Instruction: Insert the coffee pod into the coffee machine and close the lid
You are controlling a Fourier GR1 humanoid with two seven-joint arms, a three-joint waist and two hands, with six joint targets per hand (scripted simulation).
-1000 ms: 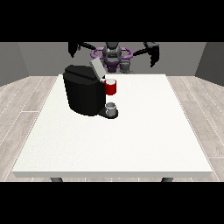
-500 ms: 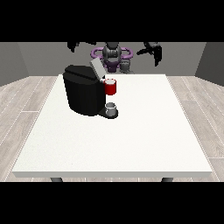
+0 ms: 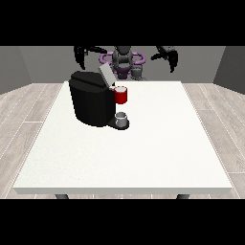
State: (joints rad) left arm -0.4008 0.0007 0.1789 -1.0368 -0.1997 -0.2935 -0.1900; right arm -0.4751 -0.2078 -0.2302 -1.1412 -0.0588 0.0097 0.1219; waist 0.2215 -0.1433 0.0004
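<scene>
The black coffee machine (image 3: 91, 103) stands near the table's (image 3: 143, 158) far left corner with its lid (image 3: 105, 75) tipped up, a red thing at the machine (image 3: 121, 95) on its front, and a small grey thing (image 3: 121, 117) (maybe the pod, I cannot tell) on its base. The near half and right side of the table are bare white. Both hands hang high behind the far edge, the hand at the view's left (image 3: 80, 52) above the machine, the hand at the view's right (image 3: 167, 55) well apart from it; both hold nothing, fingers drooping loosely.

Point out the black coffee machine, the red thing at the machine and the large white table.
Black coffee machine (image 3: 91, 103): front view, on its dark front body.
Red thing at the machine (image 3: 121, 95): front view, on its red side.
Large white table (image 3: 158, 148): front view, on a bare part of its top.
</scene>
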